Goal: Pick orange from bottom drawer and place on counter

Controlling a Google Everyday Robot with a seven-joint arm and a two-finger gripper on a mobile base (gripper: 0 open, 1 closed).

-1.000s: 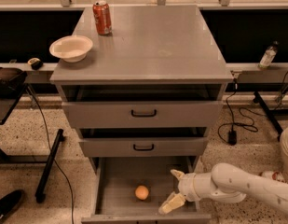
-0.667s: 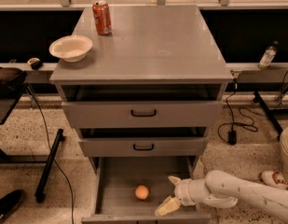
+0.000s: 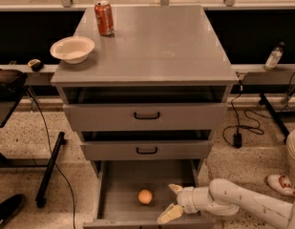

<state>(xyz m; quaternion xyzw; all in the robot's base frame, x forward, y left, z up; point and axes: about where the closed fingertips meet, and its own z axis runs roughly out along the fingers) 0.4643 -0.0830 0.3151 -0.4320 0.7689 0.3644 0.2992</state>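
Gripper (image 3: pixel 171 202) spread wide, empty, just right of orange (image 3: pixel 145 196) in bottom drawer (image 3: pixel 119 185). An off-centre close could roll it away.

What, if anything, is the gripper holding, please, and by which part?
Nothing. The gripper sits open inside the bottom drawer, beside the orange, not touching it.

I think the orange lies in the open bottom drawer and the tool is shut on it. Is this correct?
Not quite. The orange does lie in the open bottom drawer, but the tool is not shut on it. The camera view shows it open, inside the drawer beside the orange, with a gap between them.
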